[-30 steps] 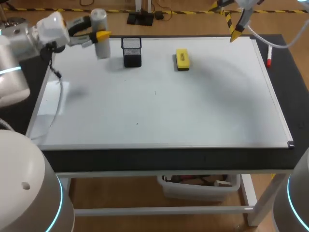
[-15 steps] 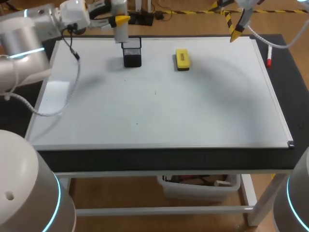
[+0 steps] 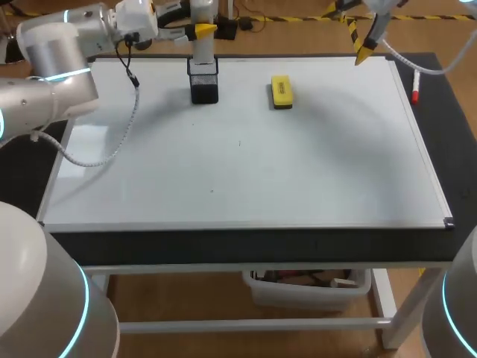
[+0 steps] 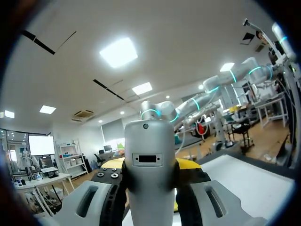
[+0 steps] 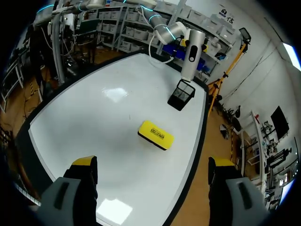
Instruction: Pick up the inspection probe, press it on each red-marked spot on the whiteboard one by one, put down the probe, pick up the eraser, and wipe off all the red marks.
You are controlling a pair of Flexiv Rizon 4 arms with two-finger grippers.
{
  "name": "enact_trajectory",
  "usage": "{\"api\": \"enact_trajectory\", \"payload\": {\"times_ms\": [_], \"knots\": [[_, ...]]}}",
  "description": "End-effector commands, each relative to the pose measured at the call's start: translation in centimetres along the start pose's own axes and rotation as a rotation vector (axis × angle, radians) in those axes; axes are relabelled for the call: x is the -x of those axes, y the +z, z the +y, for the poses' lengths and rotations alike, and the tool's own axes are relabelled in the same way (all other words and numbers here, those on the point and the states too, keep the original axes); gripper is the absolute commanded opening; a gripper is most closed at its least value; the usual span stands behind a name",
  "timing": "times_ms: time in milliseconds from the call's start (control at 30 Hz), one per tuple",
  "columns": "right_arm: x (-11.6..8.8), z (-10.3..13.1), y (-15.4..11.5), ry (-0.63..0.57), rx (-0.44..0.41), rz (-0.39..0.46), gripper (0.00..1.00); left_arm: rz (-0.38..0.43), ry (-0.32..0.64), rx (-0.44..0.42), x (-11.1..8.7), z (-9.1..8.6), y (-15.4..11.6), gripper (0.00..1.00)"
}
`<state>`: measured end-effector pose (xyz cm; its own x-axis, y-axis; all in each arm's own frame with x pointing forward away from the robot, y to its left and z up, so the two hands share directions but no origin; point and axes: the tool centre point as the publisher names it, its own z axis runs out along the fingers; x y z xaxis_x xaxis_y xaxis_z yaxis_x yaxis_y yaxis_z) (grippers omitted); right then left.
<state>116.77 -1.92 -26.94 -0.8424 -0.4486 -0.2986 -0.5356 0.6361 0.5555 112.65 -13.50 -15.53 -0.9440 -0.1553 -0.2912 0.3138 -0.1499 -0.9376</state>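
Head view first, starting at your left: your left gripper [image 3: 200,31] is clamped on the inspection probe [image 3: 203,51]. It holds the probe upright at the back of the whiteboard [image 3: 313,171], directly above the black mesh holder [image 3: 203,82]. Left wrist view confirms the hold, with the grey probe body squeezed between both fingers and yellow tips peeking out either side. The probe's lower end looks to be at the holder's mouth, but you can't tell whether it's inside, so count the put-down as not yet done.

Moving right, the yellow eraser [image 3: 281,92] lies flat on the board near the holder, untouched. Across the middle of the board you've got only two tiny dark specks [image 3: 240,143], too small to call red.

Far right, your right gripper [image 3: 365,48] hangs over the back corner, fingers spread wide with nothing in them. Right wrist view shows the eraser ahead of it.

My read: pressing looks finished, you're at the set-down step, and the eraser pick-up and wiping are all to come.
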Motion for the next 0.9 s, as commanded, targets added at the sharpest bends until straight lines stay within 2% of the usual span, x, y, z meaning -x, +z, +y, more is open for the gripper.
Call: {"api": "enact_trajectory", "payload": {"times_ms": [33,533,900], "knots": [[0.0,0.0,-0.1,-0.001,-0.003,0.004,1.0,0.092,-0.002,-0.016,0.9,1.3,0.1,0.0],[0.0,0.0,-0.1,-0.001,-0.003,0.004,1.0,0.106,-0.003,-0.016,1.3,3.9,-0.8,0.0],[0.0,0.0,-0.1,-0.001,-0.003,0.004,1.0,0.092,-0.038,-0.021,1.9,6.3,-1.1,0.0]]}}
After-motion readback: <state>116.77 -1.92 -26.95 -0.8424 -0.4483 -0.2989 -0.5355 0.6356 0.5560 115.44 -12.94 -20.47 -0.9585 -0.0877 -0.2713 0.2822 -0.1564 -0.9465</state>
